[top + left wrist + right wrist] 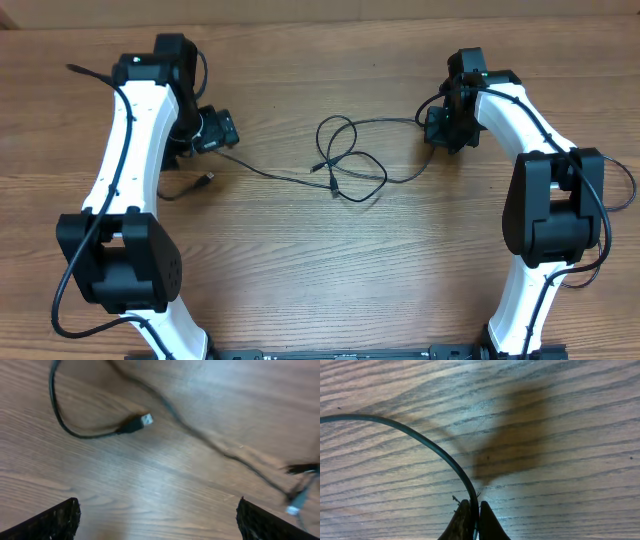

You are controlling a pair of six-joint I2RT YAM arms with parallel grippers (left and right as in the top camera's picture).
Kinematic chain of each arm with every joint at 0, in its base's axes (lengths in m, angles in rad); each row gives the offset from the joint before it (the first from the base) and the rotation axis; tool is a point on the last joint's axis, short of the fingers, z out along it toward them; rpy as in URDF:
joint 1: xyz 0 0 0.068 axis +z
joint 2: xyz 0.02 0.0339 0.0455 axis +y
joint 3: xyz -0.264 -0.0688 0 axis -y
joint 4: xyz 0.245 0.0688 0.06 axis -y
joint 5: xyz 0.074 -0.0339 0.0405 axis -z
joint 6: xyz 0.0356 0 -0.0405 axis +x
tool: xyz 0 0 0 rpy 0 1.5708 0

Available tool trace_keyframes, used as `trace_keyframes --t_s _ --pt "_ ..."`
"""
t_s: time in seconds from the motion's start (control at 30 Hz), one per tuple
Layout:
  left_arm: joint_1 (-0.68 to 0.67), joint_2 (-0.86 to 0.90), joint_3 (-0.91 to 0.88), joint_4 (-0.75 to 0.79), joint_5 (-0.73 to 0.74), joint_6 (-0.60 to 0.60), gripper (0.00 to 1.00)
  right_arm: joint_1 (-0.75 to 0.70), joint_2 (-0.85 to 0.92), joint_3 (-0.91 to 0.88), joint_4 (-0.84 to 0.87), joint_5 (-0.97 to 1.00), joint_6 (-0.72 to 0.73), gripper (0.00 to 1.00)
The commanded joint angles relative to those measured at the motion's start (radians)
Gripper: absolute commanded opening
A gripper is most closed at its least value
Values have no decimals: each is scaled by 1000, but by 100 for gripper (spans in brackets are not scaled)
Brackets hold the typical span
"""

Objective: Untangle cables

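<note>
- The right gripper [472,516] is pinching 1 thin black cord [420,436] between closed fingers. In the right wrist view the cord is arcing away to the left over the wood.
- The left gripper [157,507] is hanging wide open above the table [300,290], gripping nothing. A loose USB plug [144,420] is lying ahead of it, and a 2nd cord [200,436] is running diagonally past.
- The cables [345,165] are lying mid-table between the 2 arms, crossing each other in overlapping loops. 1 strand is leading right to the pinched end, and another is trailing left toward the open gripper.
- The main risk, as I am judging it, is that pulling the held cord outward could be cinching the crossed loops into a tighter knot, since nothing is anchoring the other strand.
- The whole bundle could also be dragging along with the pull, because the cords are looking light and the wood smooth.
- The pinch is sitting at the very fingertips, so a sharp tug could be slipping the cord out.
- The left gripper, closing carelessly, could be catching 2 strands at once.
</note>
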Motion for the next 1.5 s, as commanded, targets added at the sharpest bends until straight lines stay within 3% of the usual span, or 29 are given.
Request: trace_keyframes --t_s 0.0,0.07,0.2,0.33,0.67,0.83,1.07,1.47 --pt "-2 -5 68 35 123 -35 99 -8 -30 -6 5 5 10 4" --pt "-1 -4 68 49 214 -34 100 -8 -30 -6 5 5 10 4" --pt "-13 -2 42 78 258 -82 92 -8 -30 -6 6 5 10 4" --pt "-58 -2 -44 105 225 -373 70 -8 -30 -6 6 5 10 4" --pt "-218 0 -282 385 174 -731 51 -8 -30 -6 6 -29 10 4" --pt "-291 0 -365 513 143 -821 42 -8 -30 -6 6 -29 10 4" --pt "-364 0 -453 593 101 -945 40 -8 -30 -6 6 -29 10 4" --pt "-367 52 -497 696 73 -982 35 -8 -30 -6 5 -29 10 4"
